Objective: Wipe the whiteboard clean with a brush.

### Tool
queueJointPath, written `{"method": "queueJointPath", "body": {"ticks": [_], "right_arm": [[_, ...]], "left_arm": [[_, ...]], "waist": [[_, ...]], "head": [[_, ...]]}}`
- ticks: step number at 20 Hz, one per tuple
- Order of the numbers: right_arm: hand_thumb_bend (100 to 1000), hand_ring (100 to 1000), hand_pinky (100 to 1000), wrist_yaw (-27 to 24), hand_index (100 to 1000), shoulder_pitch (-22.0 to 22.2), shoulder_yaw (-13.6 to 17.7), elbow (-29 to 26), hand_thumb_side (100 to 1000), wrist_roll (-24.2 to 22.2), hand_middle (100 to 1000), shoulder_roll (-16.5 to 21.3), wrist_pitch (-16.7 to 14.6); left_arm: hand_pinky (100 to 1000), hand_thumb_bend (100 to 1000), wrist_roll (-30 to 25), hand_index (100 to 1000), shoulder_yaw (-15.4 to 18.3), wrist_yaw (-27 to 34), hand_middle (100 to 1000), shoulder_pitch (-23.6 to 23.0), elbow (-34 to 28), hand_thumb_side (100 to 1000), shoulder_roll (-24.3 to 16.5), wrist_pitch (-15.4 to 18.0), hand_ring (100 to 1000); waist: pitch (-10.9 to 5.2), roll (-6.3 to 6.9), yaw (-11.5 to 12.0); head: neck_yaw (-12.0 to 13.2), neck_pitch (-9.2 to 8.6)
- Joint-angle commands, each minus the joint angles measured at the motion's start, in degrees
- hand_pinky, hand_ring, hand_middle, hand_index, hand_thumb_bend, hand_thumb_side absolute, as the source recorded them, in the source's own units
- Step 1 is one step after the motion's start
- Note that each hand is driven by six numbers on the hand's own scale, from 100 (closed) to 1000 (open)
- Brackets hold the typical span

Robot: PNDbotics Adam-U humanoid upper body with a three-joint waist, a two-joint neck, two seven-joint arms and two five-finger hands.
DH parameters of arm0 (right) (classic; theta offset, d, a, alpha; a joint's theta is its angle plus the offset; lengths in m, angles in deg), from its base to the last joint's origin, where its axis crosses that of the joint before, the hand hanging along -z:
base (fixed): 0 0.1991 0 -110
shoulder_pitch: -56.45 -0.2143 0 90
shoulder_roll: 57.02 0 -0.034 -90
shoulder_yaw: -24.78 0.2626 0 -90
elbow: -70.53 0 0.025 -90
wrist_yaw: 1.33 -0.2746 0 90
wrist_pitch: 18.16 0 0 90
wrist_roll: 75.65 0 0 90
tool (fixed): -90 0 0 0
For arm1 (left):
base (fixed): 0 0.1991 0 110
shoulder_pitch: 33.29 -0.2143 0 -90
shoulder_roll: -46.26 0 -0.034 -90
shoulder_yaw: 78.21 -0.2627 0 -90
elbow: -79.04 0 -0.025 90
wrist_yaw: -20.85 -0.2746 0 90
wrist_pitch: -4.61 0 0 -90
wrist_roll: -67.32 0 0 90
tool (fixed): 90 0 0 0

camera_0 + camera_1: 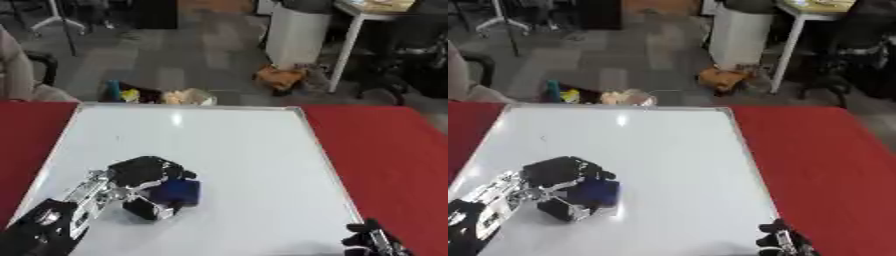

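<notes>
A whiteboard [236,145] with a silver frame lies flat on the red table [385,145]; its surface looks white with a glare spot near the far edge. My left hand [144,172] rests on the board's near left part, its fingers and thumb curled round a dark blue brush block [178,191] that touches the board. My left arm [61,215] runs in from the lower left corner. The dark fingers and part of the silver-and-black back of my right hand [372,240] show at the bottom edge, just off the board's near right corner.
Red tablecloth borders the board on both sides. Beyond the far table edge lie a grey floor, a white cabinet [297,35], a white table leg [346,55], small items [162,95] on the floor and an orange object [280,77].
</notes>
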Motion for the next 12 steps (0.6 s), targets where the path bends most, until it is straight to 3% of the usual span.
{"method": "queueJointPath", "body": {"ticks": [1,4,12], "right_arm": [[100,635,598,0.1,678,-0.2,0.3,-1.1,888,-0.2,478,0.4,-0.1],[100,635,598,0.1,678,-0.3,0.3,-1.1,888,-0.2,478,0.4,-0.1],[100,635,598,0.1,679,-0.2,0.3,-1.0,888,-0.1,478,0.4,-0.1]], "left_arm": [[692,175,0.2,948,0.9,-0.3,684,0.9,-1.1,530,-1.3,-0.5,663],[678,192,0.2,948,0.9,-0.6,676,0.9,-1.0,502,-1.3,-0.6,651],[659,121,0.6,947,1.3,-0.3,618,0.9,-1.0,451,-1.4,-1.4,626]], "waist": [[-0.65,0.17,0.0],[-0.64,0.19,0.0],[-0.63,0.18,0.0]], "head": [[-0.2,-0.39],[-0.2,-0.41],[-0.2,-0.53]]}}
